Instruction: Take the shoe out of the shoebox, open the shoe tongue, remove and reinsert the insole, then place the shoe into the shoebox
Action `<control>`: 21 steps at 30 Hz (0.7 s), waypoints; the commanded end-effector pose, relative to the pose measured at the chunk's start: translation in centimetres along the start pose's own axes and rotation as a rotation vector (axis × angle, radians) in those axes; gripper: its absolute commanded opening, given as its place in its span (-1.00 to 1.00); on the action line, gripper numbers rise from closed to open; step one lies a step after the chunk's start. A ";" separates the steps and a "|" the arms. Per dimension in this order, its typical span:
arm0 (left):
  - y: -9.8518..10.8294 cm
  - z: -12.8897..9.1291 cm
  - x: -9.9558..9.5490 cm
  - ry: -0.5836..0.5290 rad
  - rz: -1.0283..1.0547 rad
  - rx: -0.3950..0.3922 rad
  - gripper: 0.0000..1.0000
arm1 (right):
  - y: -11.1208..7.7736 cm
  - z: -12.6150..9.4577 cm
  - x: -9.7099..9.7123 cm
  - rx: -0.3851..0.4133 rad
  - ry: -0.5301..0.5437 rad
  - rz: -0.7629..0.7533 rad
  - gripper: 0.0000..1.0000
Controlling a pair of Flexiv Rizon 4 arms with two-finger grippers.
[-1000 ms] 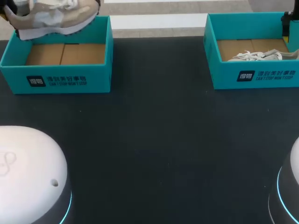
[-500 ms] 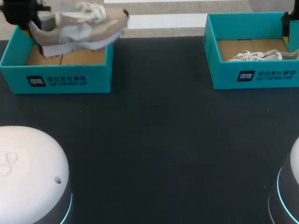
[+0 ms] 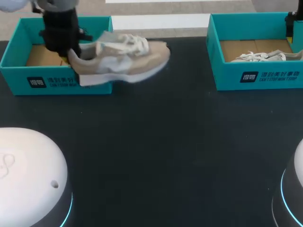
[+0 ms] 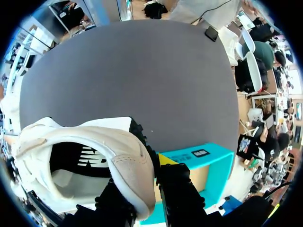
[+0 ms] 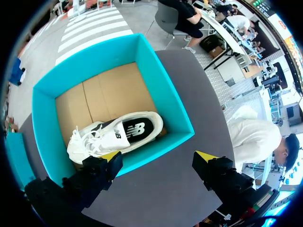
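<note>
Beige shoe (image 3: 120, 59) swung out of left shoebox (image 3: 57, 81) within last second, now hanging over surface (image 3: 165, 142) just beside it; left gripper (image 4: 142, 176) pinching heel collar. Right gripper (image 5: 158, 158) spread. Removal step nearly complete.

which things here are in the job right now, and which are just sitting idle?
In the job:
beige shoe, gripped at the heel by the left gripper
left shoebox

Idle:
white shoe, lying in the right shoebox
right gripper, open above that box

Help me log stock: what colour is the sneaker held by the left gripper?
The sneaker is beige with white panels; the head view shows it best.
</note>
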State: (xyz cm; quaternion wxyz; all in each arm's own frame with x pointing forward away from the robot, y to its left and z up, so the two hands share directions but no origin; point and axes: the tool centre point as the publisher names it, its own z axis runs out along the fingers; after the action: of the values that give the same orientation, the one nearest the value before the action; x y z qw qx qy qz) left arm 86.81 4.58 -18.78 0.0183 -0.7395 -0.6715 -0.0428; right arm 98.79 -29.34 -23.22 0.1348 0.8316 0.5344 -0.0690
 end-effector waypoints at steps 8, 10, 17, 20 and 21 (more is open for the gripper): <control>-5.0 0.9 -8.9 0.068 0.205 -0.013 -1.00 | 0.0 0.0 0.0 0.001 0.001 0.001 1.00; -5.0 0.9 -8.9 0.068 0.205 -0.013 -1.00 | 0.0 0.0 0.0 0.001 0.001 0.001 1.00; -5.0 0.9 -8.9 0.068 0.205 -0.013 -1.00 | 0.0 0.0 0.0 0.001 0.001 0.001 1.00; -5.0 0.9 -8.9 0.068 0.205 -0.013 -1.00 | 0.0 0.0 0.0 0.001 0.001 0.001 1.00; -5.0 0.9 -8.9 0.068 0.205 -0.013 -1.00 | 0.0 0.0 0.0 0.001 0.001 0.001 1.00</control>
State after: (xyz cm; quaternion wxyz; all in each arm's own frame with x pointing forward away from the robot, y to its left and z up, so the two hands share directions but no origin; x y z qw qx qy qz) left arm 81.09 -3.85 -20.76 0.0428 -0.8021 -0.5915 -0.0702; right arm 98.79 -29.34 -23.22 0.1348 0.8316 0.5344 -0.0690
